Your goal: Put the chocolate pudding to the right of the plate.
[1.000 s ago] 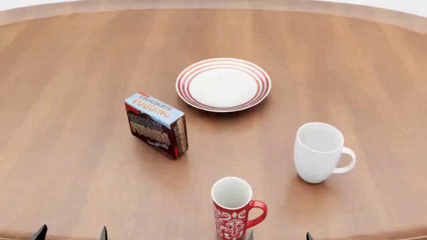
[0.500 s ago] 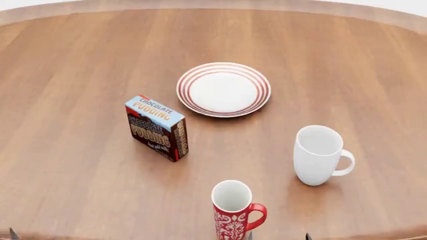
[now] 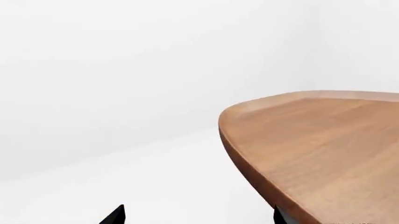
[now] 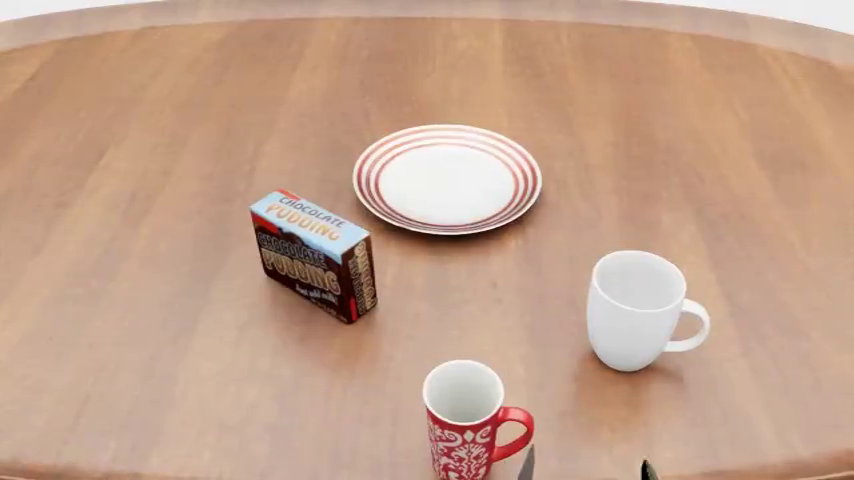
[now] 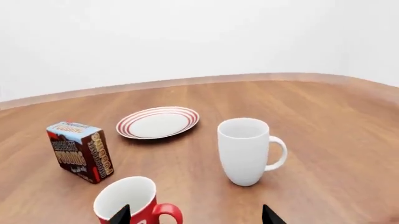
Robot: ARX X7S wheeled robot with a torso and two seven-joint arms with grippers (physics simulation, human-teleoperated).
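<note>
The chocolate pudding (image 4: 314, 255) is a dark brown carton with a light blue top. It stands upright on the wooden table (image 4: 160, 150), left of and nearer than the plate (image 4: 447, 178), which is white with red rings. Both show in the right wrist view, the pudding (image 5: 81, 151) and the plate (image 5: 158, 122). My right gripper (image 4: 587, 470) is open and empty at the table's near edge, beside the red mug; its tips show in its own view (image 5: 196, 217). My left gripper (image 3: 196, 219) is open and empty, off the table's edge (image 3: 249, 154), out of the head view.
A white mug (image 4: 638, 310) stands to the right, nearer than the plate, also in the right wrist view (image 5: 246, 149). A red patterned mug (image 4: 467, 415) stands at the near edge, just left of my right gripper, and also shows in the right wrist view (image 5: 128, 203).
The head view tilted slightly, then held still. The left fingertips have dropped out of the head view. The right fingertips have risen a little into it. Objects have not moved.
</note>
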